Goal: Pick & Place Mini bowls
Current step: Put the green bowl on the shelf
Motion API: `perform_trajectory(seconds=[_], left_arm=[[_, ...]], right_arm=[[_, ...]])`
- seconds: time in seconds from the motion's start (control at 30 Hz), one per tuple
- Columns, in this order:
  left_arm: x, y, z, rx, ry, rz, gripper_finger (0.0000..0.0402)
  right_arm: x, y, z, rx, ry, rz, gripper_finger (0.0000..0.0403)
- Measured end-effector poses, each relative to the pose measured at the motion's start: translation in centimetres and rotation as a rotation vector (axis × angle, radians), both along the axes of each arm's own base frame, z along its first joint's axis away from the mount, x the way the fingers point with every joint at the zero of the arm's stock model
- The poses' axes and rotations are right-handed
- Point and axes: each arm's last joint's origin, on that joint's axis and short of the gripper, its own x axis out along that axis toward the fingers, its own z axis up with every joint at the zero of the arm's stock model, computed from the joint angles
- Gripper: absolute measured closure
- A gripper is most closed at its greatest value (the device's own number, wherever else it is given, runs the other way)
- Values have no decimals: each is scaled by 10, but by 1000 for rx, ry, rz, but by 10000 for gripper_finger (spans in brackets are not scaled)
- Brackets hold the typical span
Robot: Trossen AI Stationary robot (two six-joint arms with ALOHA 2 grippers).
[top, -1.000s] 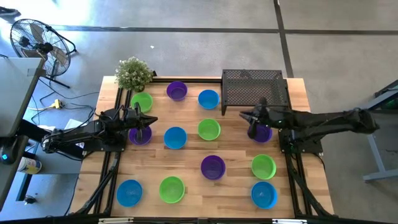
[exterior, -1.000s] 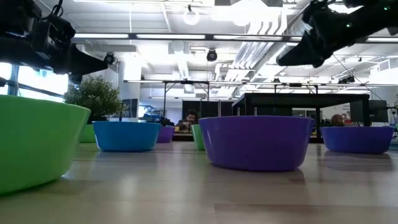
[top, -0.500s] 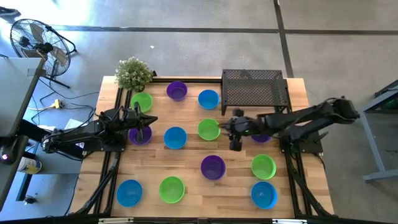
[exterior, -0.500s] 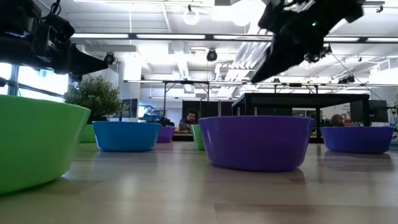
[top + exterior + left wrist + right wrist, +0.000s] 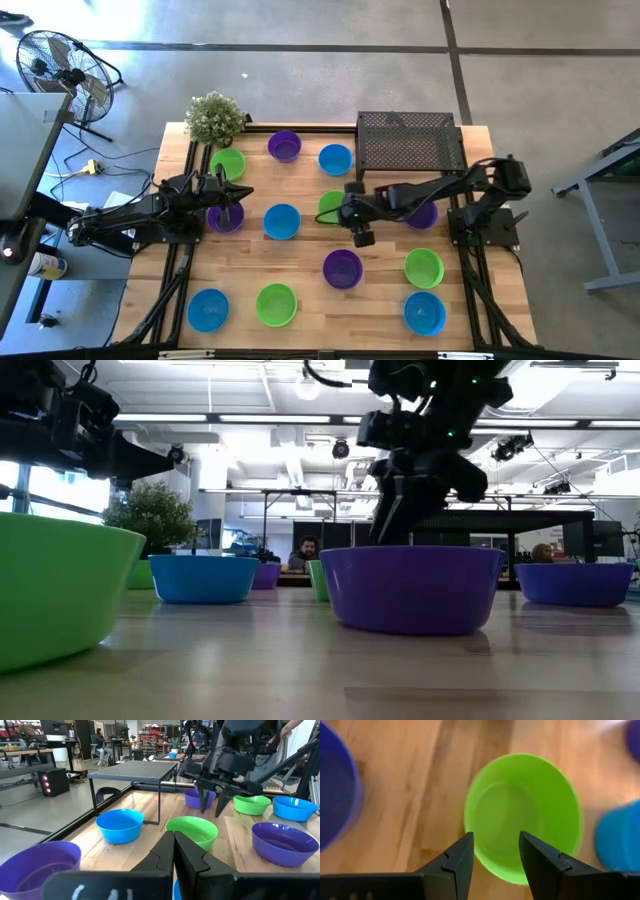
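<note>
Your open, empty right gripper (image 5: 495, 852) hangs directly above the green bowl's (image 5: 525, 815) near rim, so go straight down.

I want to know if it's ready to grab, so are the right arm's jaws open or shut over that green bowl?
Open. The right gripper hovers above the green bowl with a clear gap between its jaws, holding nothing.

No readable text, label or number anywhere — the far room signs are perhaps just too small.
</note>
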Motion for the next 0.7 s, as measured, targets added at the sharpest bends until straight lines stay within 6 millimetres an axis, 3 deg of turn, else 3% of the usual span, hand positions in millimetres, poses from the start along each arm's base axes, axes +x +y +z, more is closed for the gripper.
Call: perform_trajectory(seconds=[0.43, 0.7], left_arm=[[0, 0, 0, 0, -1, 0, 401], [0, 0, 0, 0, -2, 1, 401]], right_arm=[[12, -11, -29, -35, 89, 65, 269], [15, -21, -28, 38, 40, 45, 354]])
